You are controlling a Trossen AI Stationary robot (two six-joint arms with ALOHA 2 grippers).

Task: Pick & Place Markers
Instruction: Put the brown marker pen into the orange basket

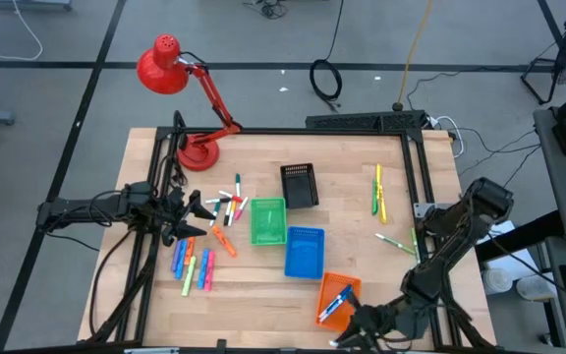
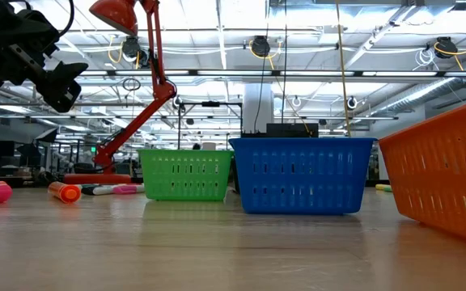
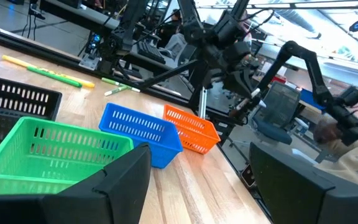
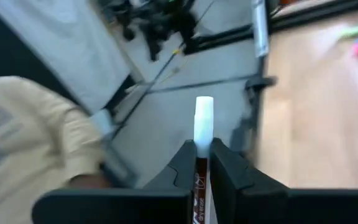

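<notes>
Early stage: orange basket [image 1: 343, 288] holds few markers, right gripper [image 4: 202, 163] clamps a white-capped marker [image 4: 203, 121], left gripper [image 1: 202, 207] wide over the scattered markers [image 1: 197, 264].

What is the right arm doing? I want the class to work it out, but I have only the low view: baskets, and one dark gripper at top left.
Observer: The right wrist view shows the right gripper with its jaws shut on a white-capped marker.
Operator: Where is it over the table?
Observer: From above, it is at the table's near edge, beside the orange basket.
Operator: Is that basket empty?
Observer: No, at least one blue marker lies in it. The left gripper, jaws open, hangs by the loose markers left of the green basket.
</notes>
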